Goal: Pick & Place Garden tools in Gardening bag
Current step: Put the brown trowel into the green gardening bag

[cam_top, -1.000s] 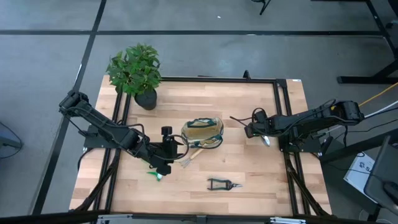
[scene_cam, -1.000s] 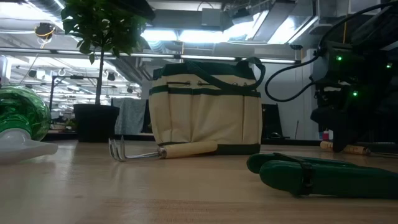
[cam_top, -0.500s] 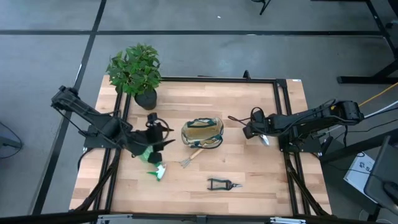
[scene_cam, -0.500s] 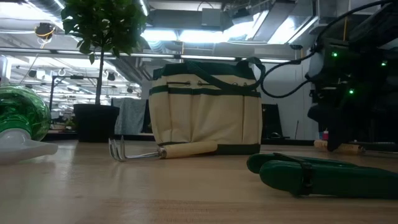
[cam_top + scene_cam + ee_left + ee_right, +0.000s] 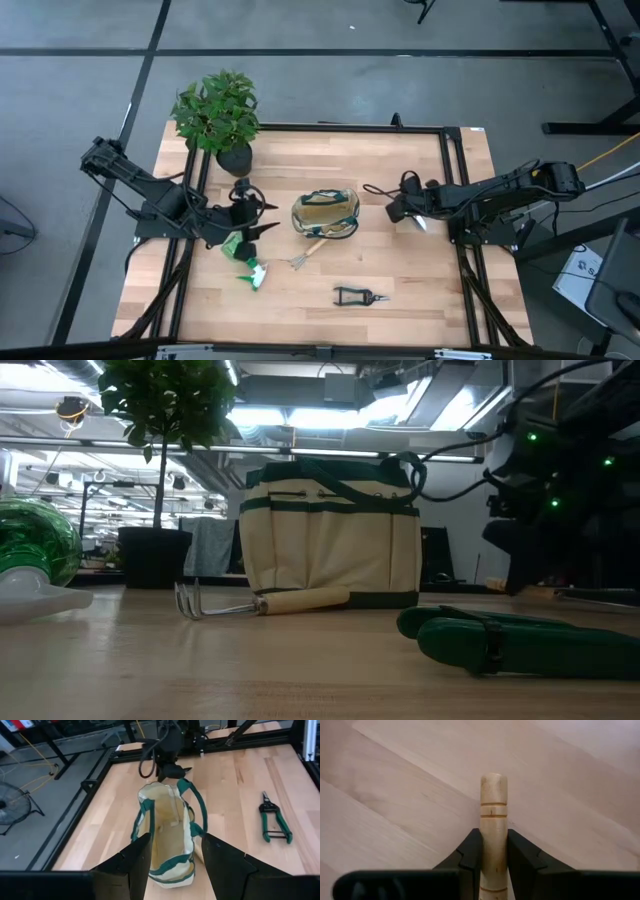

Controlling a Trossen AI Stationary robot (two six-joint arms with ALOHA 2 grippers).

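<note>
Right gripper (image 5: 494,852) clamped on a wooden handle (image 5: 493,815); only the rounded end visible, tool head hidden behind the wrist, type unclear. In the high view, right gripper (image 5: 395,209) over bare board right of the gardening bag (image 5: 326,213), apart from it. Left gripper (image 5: 258,212) left of the bag, jaws apart, nothing between them; bag mouth open and facing it in the left wrist view (image 5: 165,835), inside hard to read. Green spray bottle (image 5: 244,259) lying just beside and below the left gripper, cut off and blurred at low view's edge (image 5: 35,555). Rake (image 5: 304,254) on the table, handle end touching the bag's near side, tines pointing away. Pruning shears (image 5: 358,296) alone near the front edge, open board around. Potted plant (image 5: 220,118) at the far left corner. Table (image 5: 420,290) front-right bare.
</note>
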